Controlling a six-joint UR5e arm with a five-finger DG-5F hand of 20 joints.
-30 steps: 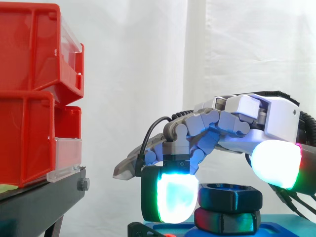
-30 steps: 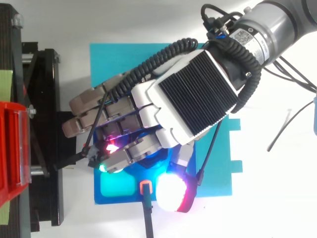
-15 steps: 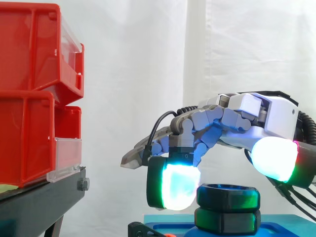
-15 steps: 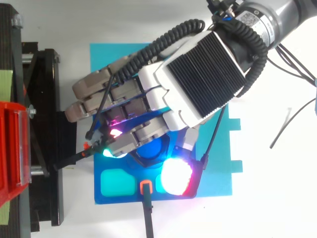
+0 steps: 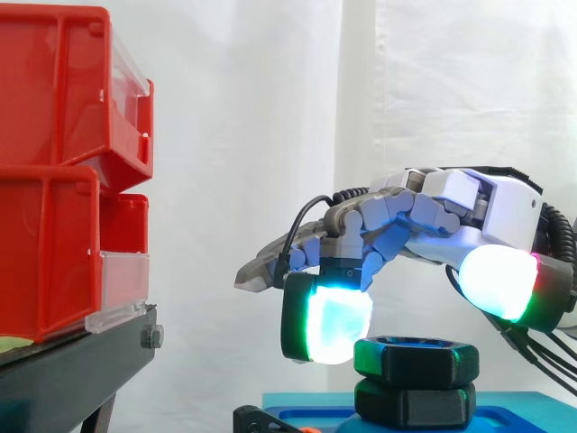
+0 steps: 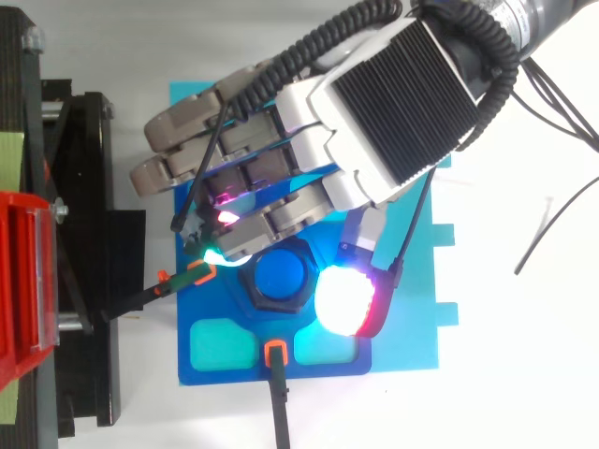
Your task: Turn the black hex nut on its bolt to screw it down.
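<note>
Start at the near edge in the top view: find an orange-tipped black plug (image 6: 274,354) at the near rim of the blue base plate (image 6: 225,297), between two cyan recesses (image 6: 223,344). Note a second orange-tipped plug (image 6: 195,273) at the plate's left side, just beside the glowing fingertip pad (image 6: 213,253).

Next, locate the thumb pad (image 5: 494,281), glowing white with a red-magenta edge. Read it in the side view as standing above the nut's top face, and from above as just off the nut's right corner. No contact with the nut.

Locate the black hex nut (image 5: 415,359) at the centre of the plate, level, on its blue-topped bolt (image 6: 281,274), directly above a second dark hex body (image 5: 415,403).

Behind and above, identify the hand (image 6: 393,103), entering from the right, palm down over the nut. Released, with fingers loosely bent and nothing gripped. Check the cyan-green fingertip pad in the side view: pointing down at the nut's left side, lower end below the nut's top face. Touching or just clear: cannot tell. Find the remaining fingers (image 6: 173,131) stretched leftward above the plate.

Under the plate, note the teal mat (image 6: 416,327). Farther left, find red bins (image 5: 54,180) stacked on a black stand (image 5: 81,361), well apart from the nut. Farthest back, note the white curtain (image 5: 270,108).
</note>
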